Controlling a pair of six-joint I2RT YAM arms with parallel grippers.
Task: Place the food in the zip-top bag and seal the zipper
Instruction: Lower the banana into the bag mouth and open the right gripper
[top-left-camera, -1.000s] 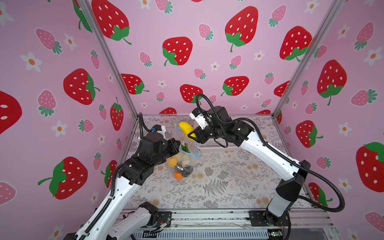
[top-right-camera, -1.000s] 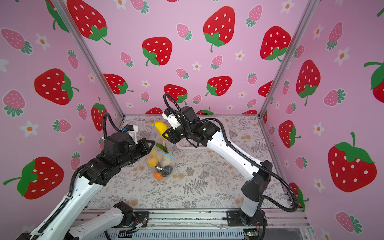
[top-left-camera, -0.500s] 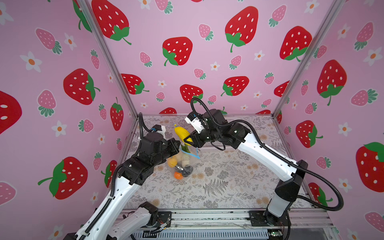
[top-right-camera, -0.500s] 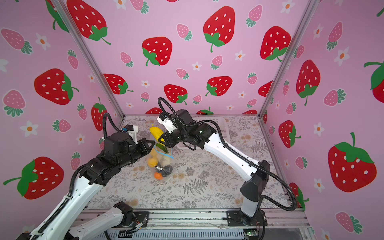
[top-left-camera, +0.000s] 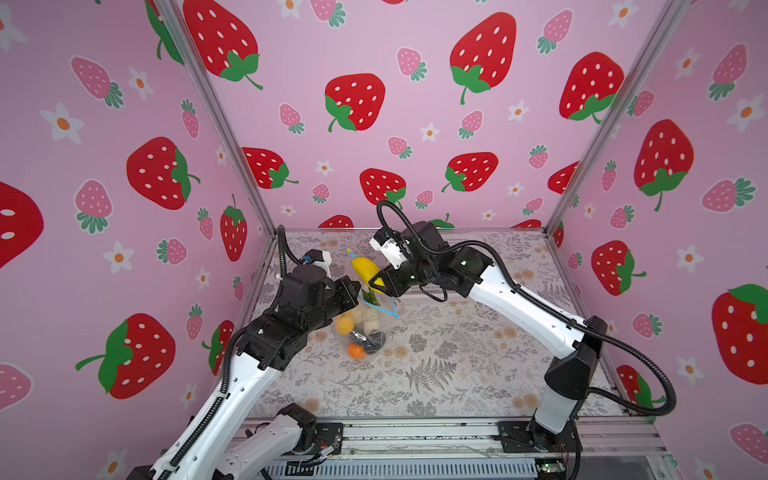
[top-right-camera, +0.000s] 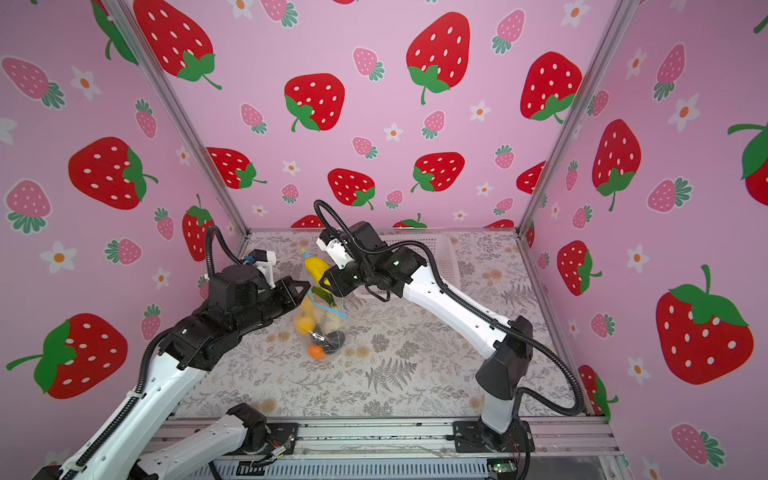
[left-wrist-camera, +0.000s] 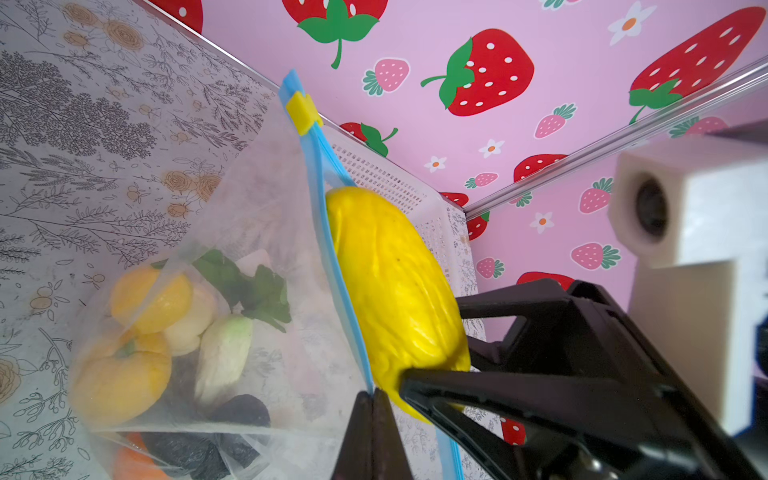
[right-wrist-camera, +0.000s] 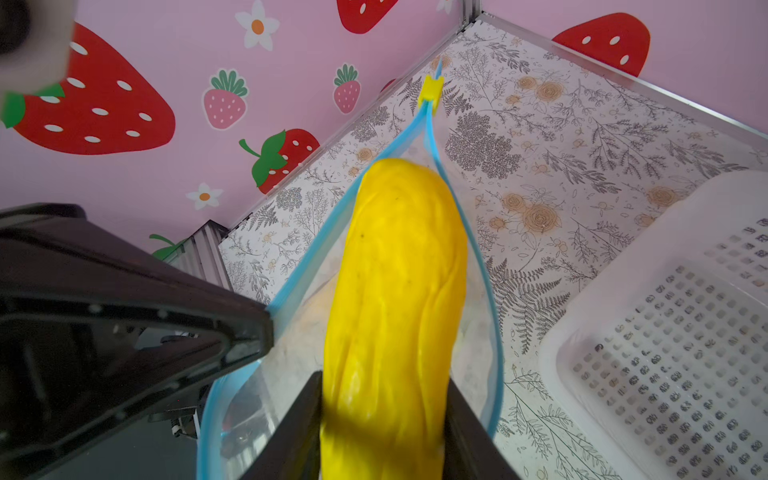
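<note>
My left hand (left-wrist-camera: 371, 397) was shut on the bag's (left-wrist-camera: 266, 232) zipper (right-wrist-camera: 478, 257), my right hand (right-wrist-camera: 384, 419) half open around the yellow vegetable (right-wrist-camera: 399, 270) at its mouth; a snag there could have yanked the bag loose.

Setup's basically a little booth: back wall (top-left-camera: 415, 50), left wall (top-left-camera: 83, 270) and right wall (top-left-camera: 706, 232) are all covered in pink paper with big red strawberries, smaller pink ones and white flowers. Silver metal posts run up both back corners (top-left-camera: 222, 124) (top-left-camera: 609, 124). The table (top-left-camera: 457, 386) wears a pale cloth printed with grey ferns, leafy sprigs and tan roses. Along the near edge sits an aluminium rail (top-left-camera: 415, 434), with a slatted panel (top-left-camera: 395, 469) just below it. Lighting is soft and even, with no harsh shadows on the walls or the cloth.
</note>
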